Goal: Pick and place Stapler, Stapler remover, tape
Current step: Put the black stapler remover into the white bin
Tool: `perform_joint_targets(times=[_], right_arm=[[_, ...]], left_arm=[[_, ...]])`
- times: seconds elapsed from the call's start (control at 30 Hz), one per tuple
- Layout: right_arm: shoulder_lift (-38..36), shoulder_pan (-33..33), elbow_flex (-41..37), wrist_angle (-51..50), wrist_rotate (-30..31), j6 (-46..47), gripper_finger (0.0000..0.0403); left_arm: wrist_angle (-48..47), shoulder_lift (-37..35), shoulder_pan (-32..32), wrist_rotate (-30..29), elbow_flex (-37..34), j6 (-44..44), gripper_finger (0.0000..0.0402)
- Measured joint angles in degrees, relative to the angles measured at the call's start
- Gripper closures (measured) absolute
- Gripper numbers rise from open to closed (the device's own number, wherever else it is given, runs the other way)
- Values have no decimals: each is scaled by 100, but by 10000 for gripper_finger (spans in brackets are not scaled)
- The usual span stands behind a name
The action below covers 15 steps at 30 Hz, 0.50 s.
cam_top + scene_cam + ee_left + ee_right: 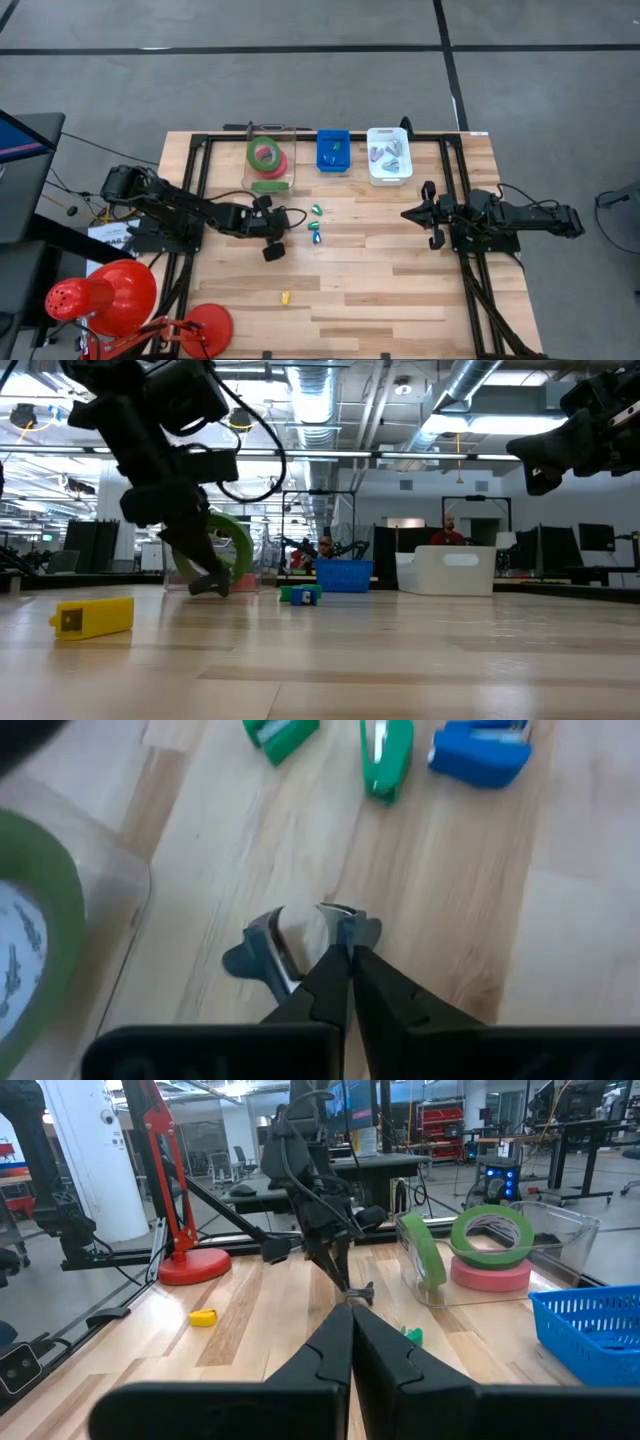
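My left gripper [345, 932] is shut on a small grey and silver staple remover [262, 948] on the wood near the clear container [268, 160]. Just beyond it lie two small green staplers [385, 755] and a blue one [480, 755]. In the container a green tape roll [490, 1230] lies flat on a pink one [490, 1272]. A second green roll [425, 1250] stands on edge against the container's wall. My right gripper [408, 213] waits shut, pointing level, at the table's right. My left gripper pinches the staple remover's silver end [335, 925] between its two fingertips. The fingers slant down from the table's left side. The remover's grey handles stick out to one side of the fingers. I cannot tell whether it is clear of the wood.
A blue bin [333, 150] and a white bin [389, 155] holding several small items stand at the far edge beside the clear container. A yellow item [285, 297] lies toward the near edge. A red lamp [120, 300] stands on the near left corner.
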Motion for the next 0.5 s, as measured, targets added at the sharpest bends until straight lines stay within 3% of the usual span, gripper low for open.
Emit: perform_joint_targets(times=[0.5], right_arm=[[-1,1,0,0,0,0,403]], left_arm=[[-5,0,2,-66,578,126,398]])
